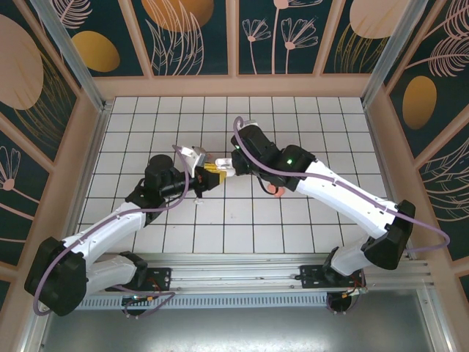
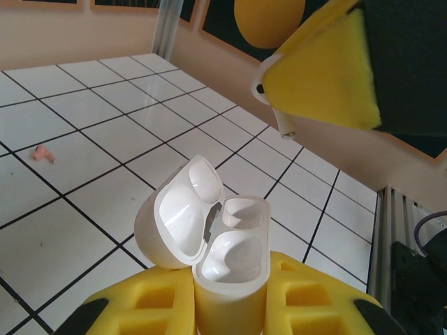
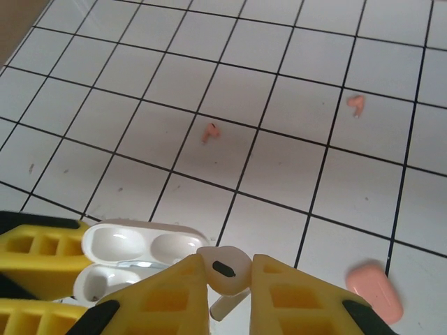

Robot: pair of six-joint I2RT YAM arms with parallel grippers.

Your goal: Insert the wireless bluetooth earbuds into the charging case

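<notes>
Hovering over the white gridded table (image 1: 293,117), the left gripper (image 2: 230,307) clamps the open, glossy white plastic charging case (image 2: 209,230); the right gripper (image 3: 229,293) pinches a tiny white earbud (image 3: 225,267) near it. Two salmon-pink earbuds (image 3: 210,131) (image 3: 356,105) lie apart on the tiles.

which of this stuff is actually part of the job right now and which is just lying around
In use:
- white case, open, held in the left fingers
- white earbud, held in the right fingers

Lying on the table, untouched:
- pink earbud
- second pink earbud
- pink case
</notes>
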